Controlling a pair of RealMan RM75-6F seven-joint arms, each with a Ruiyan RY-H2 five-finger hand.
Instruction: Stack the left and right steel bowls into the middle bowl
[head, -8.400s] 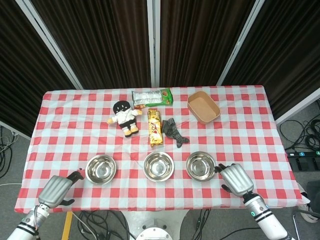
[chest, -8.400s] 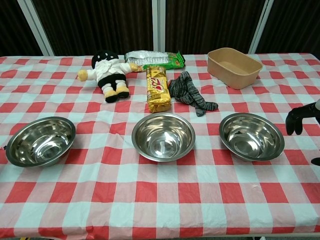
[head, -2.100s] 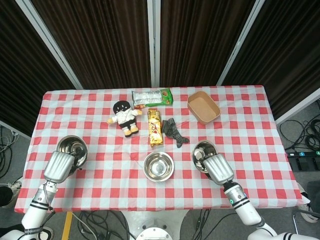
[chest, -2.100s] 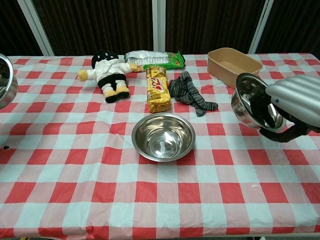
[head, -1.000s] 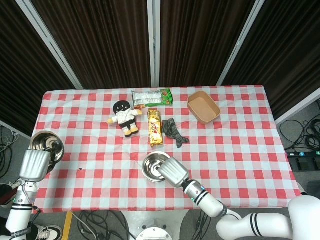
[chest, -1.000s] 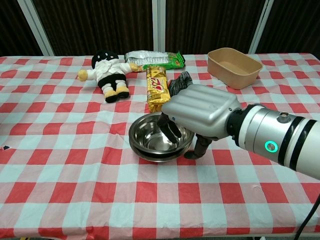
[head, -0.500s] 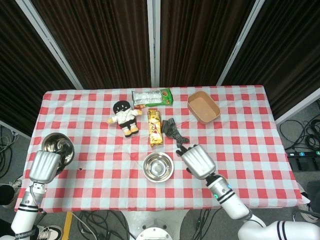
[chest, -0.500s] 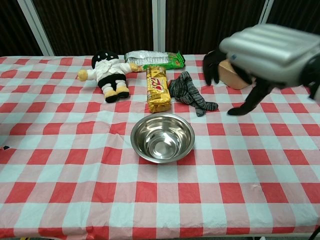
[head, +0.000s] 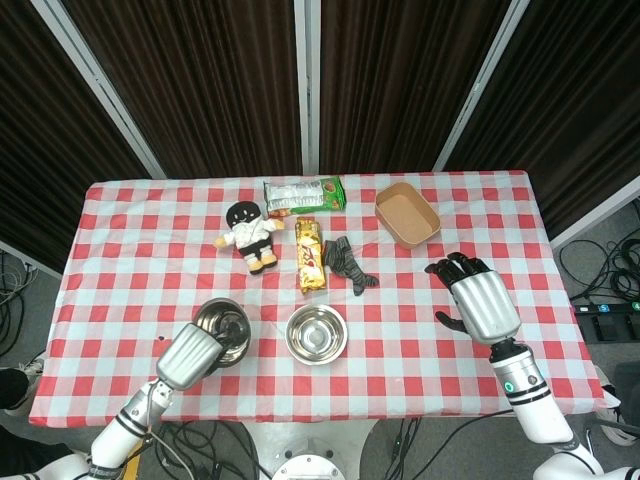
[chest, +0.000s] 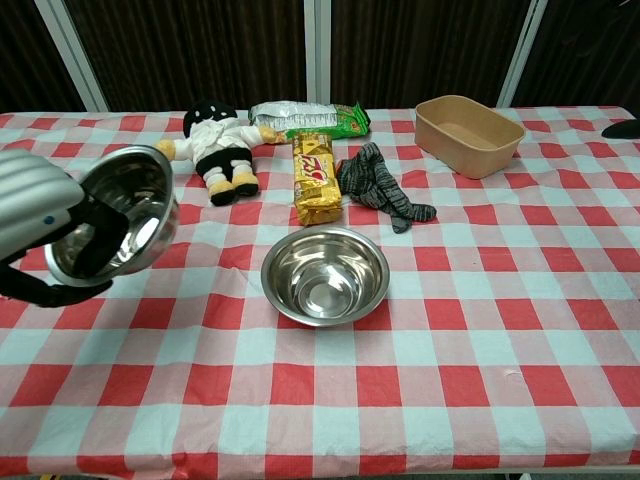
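Observation:
The middle steel bowl (head: 317, 334) (chest: 325, 273) sits at the front centre of the checked table; a second rim seems to be nested in it. My left hand (head: 190, 358) (chest: 35, 235) grips another steel bowl (head: 222, 330) (chest: 115, 215) by its rim. That bowl is tilted and held above the cloth, left of the middle bowl. My right hand (head: 480, 305) hovers to the right of the middle bowl, fingers spread and holding nothing. In the chest view only a dark fingertip of it shows at the right edge.
Behind the bowls lie a plush doll (head: 251, 229), a yellow snack pack (head: 310, 254), a green-and-silver packet (head: 303, 193) and a dark sock (head: 348, 264). A brown tray (head: 407, 213) stands at the back right. The table's front edge (chest: 320, 470) is close.
My left hand has carried its bowl in from the far left towards the middle bowl. My right hand has drawn back to the right, away from the middle bowl, still holding nothing.

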